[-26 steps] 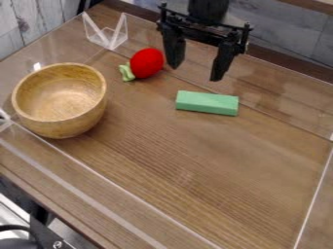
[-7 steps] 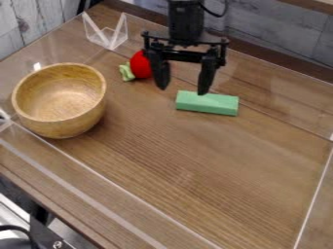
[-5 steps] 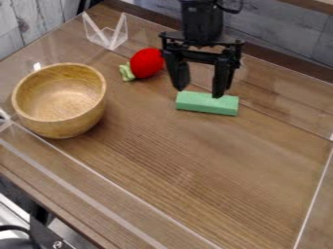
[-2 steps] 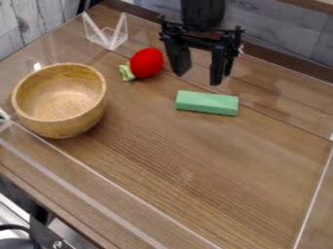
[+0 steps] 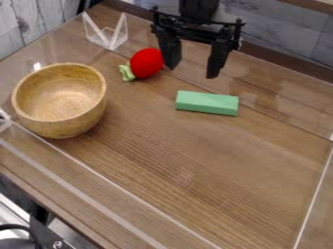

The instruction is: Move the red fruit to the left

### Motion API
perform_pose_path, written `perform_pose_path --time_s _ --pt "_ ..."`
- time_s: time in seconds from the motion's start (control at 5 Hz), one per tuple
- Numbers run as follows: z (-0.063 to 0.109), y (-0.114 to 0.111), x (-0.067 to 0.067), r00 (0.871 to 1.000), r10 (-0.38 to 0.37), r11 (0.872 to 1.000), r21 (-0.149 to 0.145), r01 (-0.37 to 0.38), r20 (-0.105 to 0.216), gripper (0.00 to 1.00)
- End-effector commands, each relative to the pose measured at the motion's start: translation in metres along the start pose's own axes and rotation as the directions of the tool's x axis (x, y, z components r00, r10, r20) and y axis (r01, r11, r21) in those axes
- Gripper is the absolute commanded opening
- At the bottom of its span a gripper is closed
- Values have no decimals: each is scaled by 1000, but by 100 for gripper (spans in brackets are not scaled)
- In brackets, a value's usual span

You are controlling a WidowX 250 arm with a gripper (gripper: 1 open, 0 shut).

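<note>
The red fruit (image 5: 146, 62) is a small rounded bright red toy with a green leafy end pointing left. It lies on the wooden table near the back, right of the wooden bowl. My gripper (image 5: 192, 66) hangs open just right of the fruit, its left finger (image 5: 169, 60) close beside the fruit and its right finger (image 5: 215, 66) further right. The fingers hold nothing. The fingertips are above the table.
A wooden bowl (image 5: 57, 98) stands at the left. A flat green rectangular block (image 5: 208, 102) lies in front of the gripper. Clear plastic walls (image 5: 156, 220) border the table, and a clear plastic stand (image 5: 104, 31) sits at the back left.
The gripper dipped down toward the green block, then rose and moved back. It is now open beside the fruit. The fruit, block and bowl have not moved.
</note>
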State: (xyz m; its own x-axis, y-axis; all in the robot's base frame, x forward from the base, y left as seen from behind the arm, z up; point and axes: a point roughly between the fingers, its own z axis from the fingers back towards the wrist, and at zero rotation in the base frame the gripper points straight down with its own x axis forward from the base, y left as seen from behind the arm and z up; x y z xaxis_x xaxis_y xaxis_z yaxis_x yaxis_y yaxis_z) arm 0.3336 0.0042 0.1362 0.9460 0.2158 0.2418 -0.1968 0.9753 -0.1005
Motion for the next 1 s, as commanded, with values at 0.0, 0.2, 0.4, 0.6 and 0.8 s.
perform_pose_path --time_s 0.0,0.2,0.4,0.6,0.8 --pt "11 3 11 997 65 998 4 -65 51 100" --pt "-4 2 12 998 49 999 -6 -49 34 100" --pt "-18 -4 14 998 53 998 -16 -53 22 100" --pt "-13 -9 23 997 54 998 -38 -52 47 100" --pt "-3 -11 28 996 51 997 -54 -47 71 100"
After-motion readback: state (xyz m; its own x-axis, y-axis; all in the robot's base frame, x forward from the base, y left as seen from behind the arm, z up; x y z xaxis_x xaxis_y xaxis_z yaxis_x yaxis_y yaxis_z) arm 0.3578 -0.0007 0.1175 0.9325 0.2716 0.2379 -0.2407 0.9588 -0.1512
